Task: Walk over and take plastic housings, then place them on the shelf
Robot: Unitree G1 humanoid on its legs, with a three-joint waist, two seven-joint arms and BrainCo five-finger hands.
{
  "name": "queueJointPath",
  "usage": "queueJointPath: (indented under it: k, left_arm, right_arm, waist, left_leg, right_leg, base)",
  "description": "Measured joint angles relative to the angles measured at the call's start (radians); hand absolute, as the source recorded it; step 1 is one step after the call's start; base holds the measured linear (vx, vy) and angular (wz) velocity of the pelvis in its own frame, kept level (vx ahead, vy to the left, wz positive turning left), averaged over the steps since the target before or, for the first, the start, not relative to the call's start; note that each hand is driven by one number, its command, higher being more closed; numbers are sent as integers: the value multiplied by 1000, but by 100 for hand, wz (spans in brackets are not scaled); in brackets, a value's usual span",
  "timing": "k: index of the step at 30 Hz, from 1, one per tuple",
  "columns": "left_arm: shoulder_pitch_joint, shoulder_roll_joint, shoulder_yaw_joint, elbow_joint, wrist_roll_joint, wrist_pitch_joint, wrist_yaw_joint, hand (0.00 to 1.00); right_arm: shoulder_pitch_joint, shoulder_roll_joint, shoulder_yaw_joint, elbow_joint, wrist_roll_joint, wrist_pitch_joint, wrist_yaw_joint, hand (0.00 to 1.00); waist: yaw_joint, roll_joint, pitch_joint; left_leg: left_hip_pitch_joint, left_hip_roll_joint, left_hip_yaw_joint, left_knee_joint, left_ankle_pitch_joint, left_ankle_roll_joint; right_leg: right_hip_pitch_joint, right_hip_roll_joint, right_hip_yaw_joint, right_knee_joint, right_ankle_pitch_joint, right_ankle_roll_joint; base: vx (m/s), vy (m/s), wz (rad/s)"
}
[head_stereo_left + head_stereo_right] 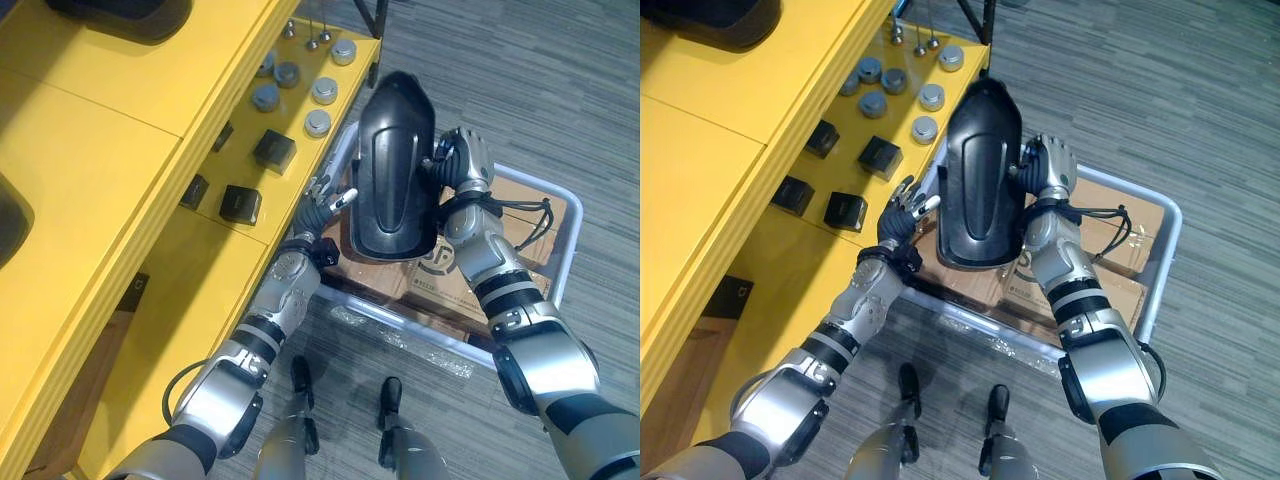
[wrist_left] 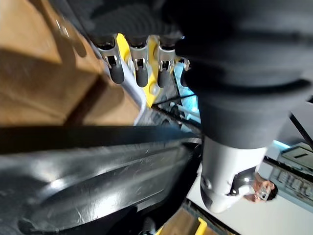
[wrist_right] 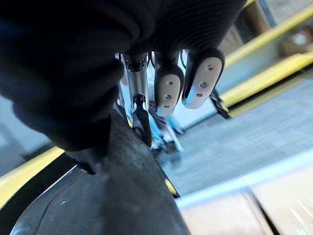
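Yellow shelf (image 1: 100,170) is taking up the left side of the head views. A dark moulded piece (image 1: 130,15) is lying on its top board, cut off by the frame edge.

On the lower board, small black boxes (image 1: 240,204) are sitting in a loose row. Grey round caps (image 1: 318,122) are standing in two short rows further along, close to the boxes.

Left hand (image 1: 322,205) is reaching up just beside the shelf edge. Its fingers (image 2: 142,73) are lying straight and slightly fanned, just short of the left edge of the black plastic housing (image 1: 395,170).

The housing is being carried in the air by the right hand, standing on end with its long raised centre panel facing the head camera. It is hanging over the cart, near the shelf's lower board but not touching it.

Right hand (image 1: 462,160) is gripping the housing's right edge. Its fingers (image 3: 168,90) are curling round the rim.

Below and to the right, a cart with a pale tubular frame (image 1: 565,240) is holding cardboard boxes (image 1: 1130,290). It is standing on grey striped carpet (image 1: 560,90).
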Motion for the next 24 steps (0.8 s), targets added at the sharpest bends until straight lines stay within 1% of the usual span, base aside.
queueJointPath:
  k: [2, 4, 6, 9, 10, 11, 14, 16, 18, 19, 20, 21, 22, 23, 24]
  left_arm:
    - [-2, 6, -21, 1, -6, 4, 0, 0]
    - [-2, 9, -34, 8, -6, 10, 1, 0]
    - [-2, 9, -38, 36, -7, 18, 1, 0]
    - [-1, 32, -83, 46, -36, 28, 0, 0]
    - [2, 35, -93, 46, -49, 33, -1, 100]
    - [5, 44, -122, 46, -66, 41, -2, 100]
    - [13, 58, -146, 46, -96, 48, -3, 100]
    - [39, 61, -146, 36, -124, 48, -6, 100]
    - [89, 60, -151, -20, -127, 47, -17, 100]
    - [127, 59, -169, -86, -122, 47, -21, 100]
    - [165, 49, -197, -145, -126, 46, -27, 100]
    - [189, 37, -199, -183, -128, 46, -37, 100]
    - [233, 18, -192, -248, -141, 43, -54, 100]
    - [290, 15, -187, -324, -152, 34, -57, 100]
    - [321, 17, -187, -365, -157, 33, -57, 100]
  right_arm:
    - [50, 8, 18, -107, -23, -2, -10, 100]
    - [84, 29, 18, -158, -36, -2, -18, 100]
    - [140, 41, 30, -218, -44, -2, -32, 100]
    - [214, 70, 80, -291, -44, -10, -37, 100]
    - [229, 70, 81, -302, -44, -14, -39, 100]
    - [261, 69, 85, -334, -44, -18, -40, 100]
    - [310, 71, 108, -396, -44, -28, -41, 100]
    - [360, 74, 141, -472, -43, -45, -42, 100]
    - [417, 83, 186, -541, -43, -75, -39, 100]
    - [450, 99, 223, -571, -43, -95, -34, 100]
    - [483, 124, 268, -576, -43, -119, -31, 100]
    - [502, 142, 289, -580, -42, -127, -26, 100]
    - [543, 168, 300, -608, -44, -141, -27, 100]
    - [588, 186, 292, -663, -39, -153, -26, 100]
    - [611, 186, 297, -690, -39, -158, -25, 100]
  waist:
    - [-9, -2, -2]
    - [-12, -4, -4]
    - [-17, -7, -21]
    - [-36, -23, -38]
    - [-36, -24, -42]
    - [-36, -26, -48]
    - [-37, -26, -49]
    - [-38, -27, -60]
    - [-40, -30, -75]
    - [-39, -33, -81]
    - [-37, -36, -103]
    - [-37, -37, -112]
    - [-35, -39, -119]
    - [-35, -39, -127]
    - [-35, -38, -132]
  left_leg:
    - [21, 1, 10, -19, 6, -2]
    - [41, 0, 23, -29, 6, -2]
    - [59, -1, 33, -44, 8, -4]
    - [72, 0, 38, -51, 9, -5]
    - [73, -1, 38, -52, 9, -5]
    - [73, -1, 39, -55, 11, -6]
    - [84, 0, 38, -60, 14, -6]
    - [88, 1, 37, -60, 15, -6]
    - [94, 1, 35, -63, 15, -7]
    - [109, 0, 34, -69, 15, -7]
    - [113, -1, 30, -73, 15, -7]
    - [116, -1, 27, -74, 15, -7]
    - [125, -3, 19, -75, 15, -7]
    - [140, -5, 6, -79, 15, -8]
    - [149, -7, -1, -80, 15, -8]
  right_leg:
    - [7, 2, 6, 0, 1, -1]
    - [16, 2, 17, 0, 1, -1]
    - [21, 2, 24, -1, 1, -1]
    - [32, 3, 27, -7, 1, -1]
    - [34, 3, 27, -11, 1, -1]
    - [38, 5, 26, -23, 6, -8]
    - [54, 8, 24, -37, 11, -12]
    - [59, 9, 23, -39, 11, -12]
    - [68, 10, 21, -44, 11, -12]
    - [87, 10, 19, -53, 11, -12]
    - [93, 11, 15, -58, 11, -12]
    - [97, 11, 12, -60, 11, -12]
    - [116, 11, -1, -66, 11, -12]
    - [135, 10, -12, -67, 9, -11]
    - [150, 9, -19, -70, 7, -8]
  base:
    - [9, 6, -10]
    - [8, 25, -17]
    - [10, 32, -14]
    - [0, 13, -3]
    - [0, 0, 0]
    - [0, 0, 0]
    - [-10, 8, 0]
    - [0, 0, 0]
    - [2, 10, 2]
    - [5, 17, 6]
    - [7, 23, 8]
    - [10, 20, 16]
    - [7, 19, 23]
    - [2, 11, 27]
    - [-5, 11, 40]
